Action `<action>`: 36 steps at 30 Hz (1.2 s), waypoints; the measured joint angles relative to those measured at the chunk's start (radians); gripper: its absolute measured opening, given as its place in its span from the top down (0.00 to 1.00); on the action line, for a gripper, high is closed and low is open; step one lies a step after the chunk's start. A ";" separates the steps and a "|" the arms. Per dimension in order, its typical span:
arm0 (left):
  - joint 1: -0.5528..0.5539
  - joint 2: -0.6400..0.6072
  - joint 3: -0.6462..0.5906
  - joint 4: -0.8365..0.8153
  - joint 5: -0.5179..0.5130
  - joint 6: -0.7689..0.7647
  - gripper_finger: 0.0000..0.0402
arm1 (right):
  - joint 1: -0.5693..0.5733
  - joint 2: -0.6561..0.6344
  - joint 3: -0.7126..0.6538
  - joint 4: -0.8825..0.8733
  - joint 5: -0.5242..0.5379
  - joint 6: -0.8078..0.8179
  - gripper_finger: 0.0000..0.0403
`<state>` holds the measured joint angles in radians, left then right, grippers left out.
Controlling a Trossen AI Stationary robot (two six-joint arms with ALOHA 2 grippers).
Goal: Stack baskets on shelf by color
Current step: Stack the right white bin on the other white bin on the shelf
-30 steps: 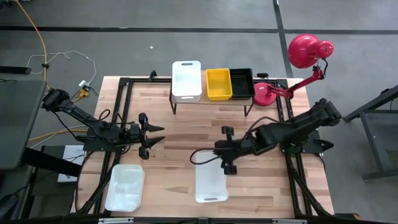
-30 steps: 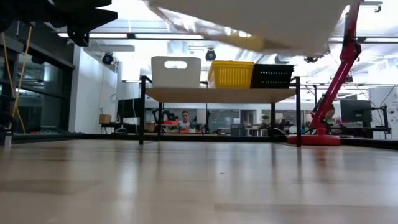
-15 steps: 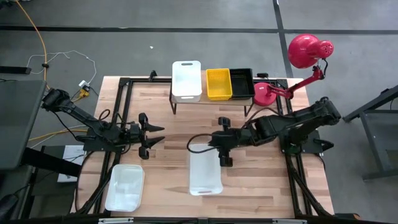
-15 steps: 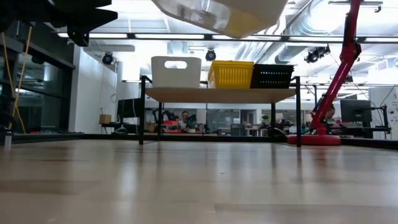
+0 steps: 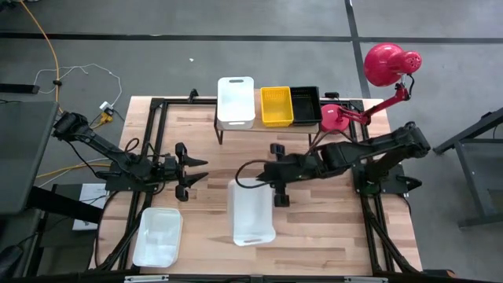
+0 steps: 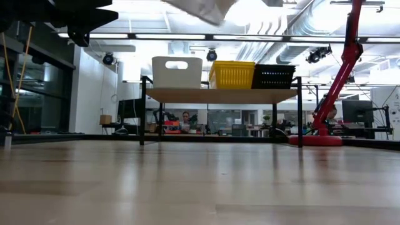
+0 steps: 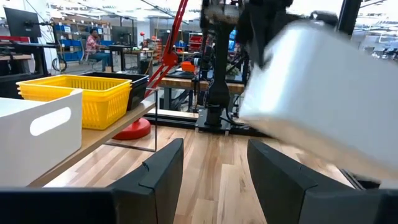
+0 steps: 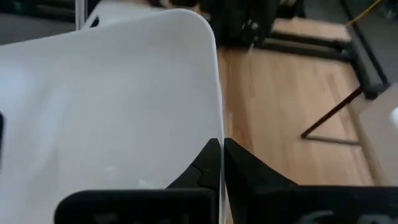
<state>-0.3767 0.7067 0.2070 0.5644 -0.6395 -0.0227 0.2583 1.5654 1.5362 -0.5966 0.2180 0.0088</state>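
2 dark jointed arms (image 5: 118,161), black cables, wedge-shaped black fingers (image 7: 155,177).

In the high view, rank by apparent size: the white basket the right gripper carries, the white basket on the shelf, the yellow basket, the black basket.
1. Carried white basket, held in the right gripper; it is lifted nearer the camera, so its lead is unsure.
2. White basket on the shelf.
3. Yellow basket and black basket: they look alike, no ranking.

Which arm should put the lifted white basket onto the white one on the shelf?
Right. The right tool is shut on the lifted white basket's rim, over the middle of the table, still short of the shelf where the white basket sits. The left tool is open, holding nothing, off to the side.
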 joint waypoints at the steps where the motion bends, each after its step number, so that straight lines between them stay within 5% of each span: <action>1: 0.000 0.000 0.000 0.000 0.000 0.000 0.59 | -0.008 0.000 0.019 0.002 0.000 -0.021 1.00; 15: 0.001 0.000 0.000 0.000 0.000 0.000 0.59 | -0.188 -0.002 0.368 0.004 0.054 -0.278 1.00; 36: 0.003 0.000 0.000 0.000 -0.004 0.007 0.59 | -0.580 0.130 0.387 0.111 0.097 -0.388 1.00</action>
<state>-0.3741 0.7063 0.2070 0.5648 -0.6436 -0.0155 -0.3215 1.6958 1.9232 -0.4861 0.3146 -0.3791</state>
